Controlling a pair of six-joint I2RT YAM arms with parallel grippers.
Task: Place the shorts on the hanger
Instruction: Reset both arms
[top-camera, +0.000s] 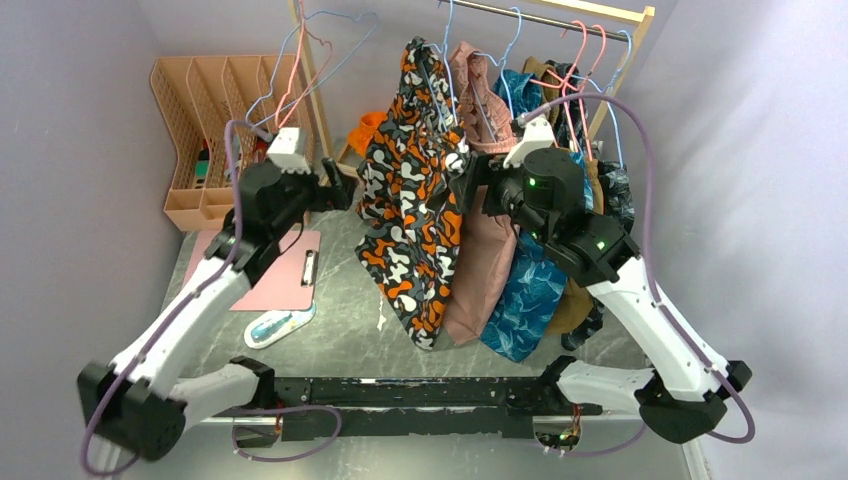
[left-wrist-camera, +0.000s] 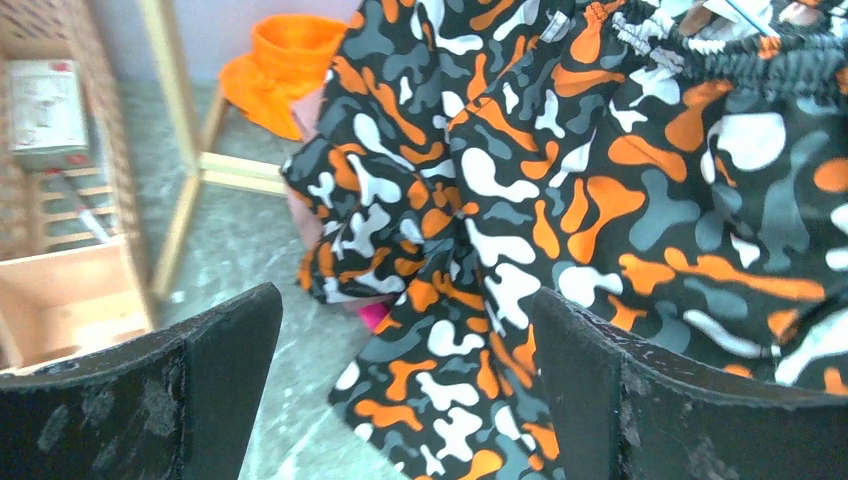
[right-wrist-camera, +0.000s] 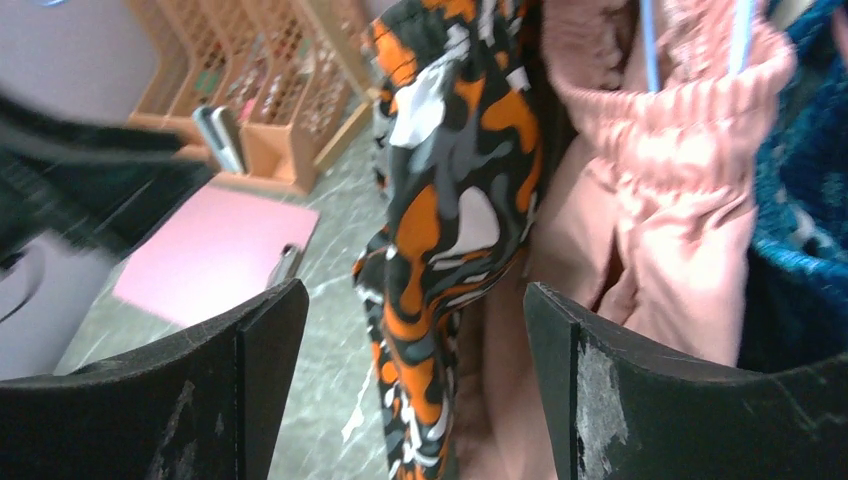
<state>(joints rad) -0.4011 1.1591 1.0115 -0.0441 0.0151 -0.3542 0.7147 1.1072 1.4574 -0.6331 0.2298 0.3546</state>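
Note:
The camouflage-print shorts (top-camera: 415, 190) hang from the metal rail on a thin light-blue hanger (top-camera: 449, 40), their legs reaching down to the table. My left gripper (top-camera: 342, 190) is open just left of the shorts. In the left wrist view the shorts (left-wrist-camera: 600, 200) fill the space ahead, and the left gripper (left-wrist-camera: 405, 390) has nothing between its spread fingers. My right gripper (top-camera: 466, 185) is open at the right edge of the shorts. In the right wrist view the shorts (right-wrist-camera: 450, 180) hang edge-on ahead of the open right gripper (right-wrist-camera: 415, 390).
A dusty-pink garment (top-camera: 485, 270) and a blue leaf-print garment (top-camera: 525, 300) hang right of the shorts, with more clothes behind. A wooden file organizer (top-camera: 215, 120), a pink clipboard (top-camera: 275, 268) and an orange cloth (top-camera: 368, 128) lie left. Spare pink and blue hangers (top-camera: 300, 60) hang on the left post.

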